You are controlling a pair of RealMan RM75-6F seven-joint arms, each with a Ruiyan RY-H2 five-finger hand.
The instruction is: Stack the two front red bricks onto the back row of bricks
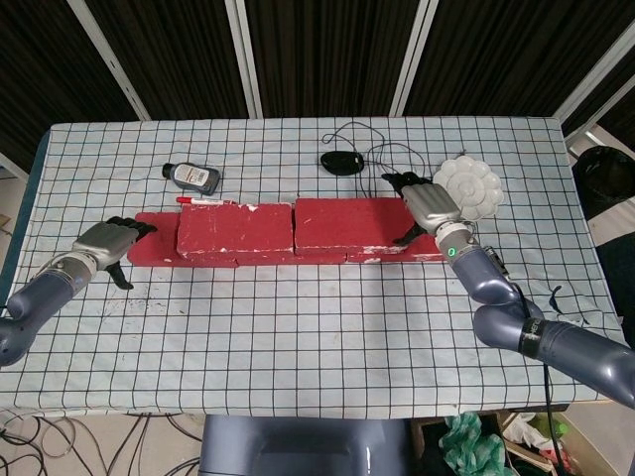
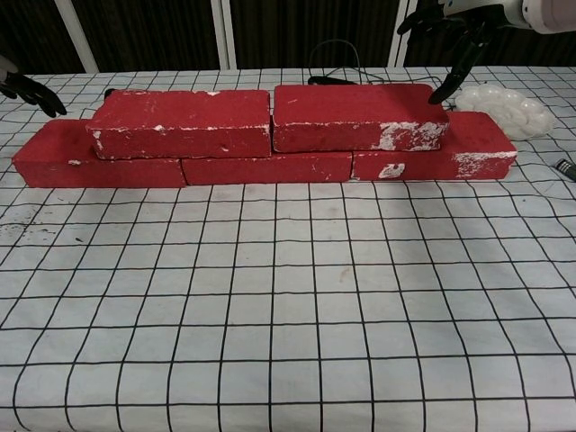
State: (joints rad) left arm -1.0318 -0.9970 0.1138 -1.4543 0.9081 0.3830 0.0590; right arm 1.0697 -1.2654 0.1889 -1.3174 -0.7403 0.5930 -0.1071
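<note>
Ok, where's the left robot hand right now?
In the head view the left robot hand sits low over the tablecloth, just off the left end of the bottom brick row, holding nothing.

Both views are bright and evenly lit from overhead, and the white checked cloth on the tabletop [image 1: 327, 327] shows no glare. Shadows are soft and short: a thin dark band lies along the near foot of the red bricks [image 2: 270, 167], and a faint one under the right hand [image 1: 429, 205]. The far background is dark. Focus is sharp in both views. In the chest view the grid lines bow slightly toward the near edges.
</note>
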